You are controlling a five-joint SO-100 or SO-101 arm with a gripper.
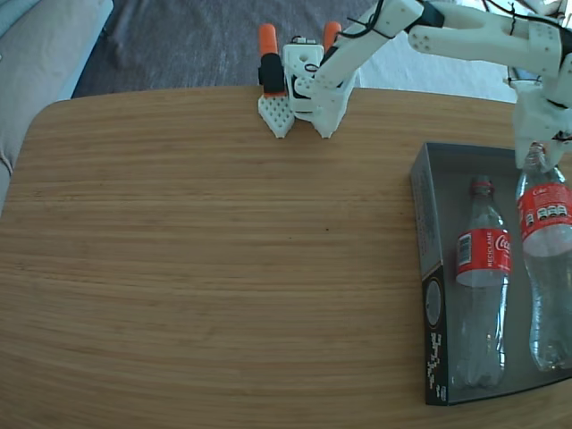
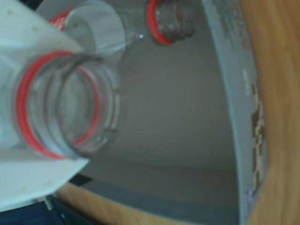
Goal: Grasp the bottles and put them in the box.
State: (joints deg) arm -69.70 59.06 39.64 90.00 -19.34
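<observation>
Two clear Coca-Cola bottles with red labels are side by side, one lying in the dark grey box (image 1: 420, 223) at the table's right edge, the other held over it. The left bottle (image 1: 483, 286) rests free, neck pointing away. The right bottle (image 1: 547, 268) has its neck in my white gripper (image 1: 534, 154). In the wrist view, the gripper (image 2: 86, 108) has its white fingers (image 2: 33, 183) pressed above and below the open, red-ringed mouth of that bottle (image 2: 101, 140). The other bottle's neck (image 2: 171, 23) shows at the top, over the grey box floor (image 2: 178, 122).
The arm's white base (image 1: 304, 85) is clamped at the table's far edge with orange clamps (image 1: 268, 40). The wooden table (image 1: 206, 259) stretches left of the box. Beyond the far edge lie a grey rug and a pale sofa edge (image 1: 36, 54).
</observation>
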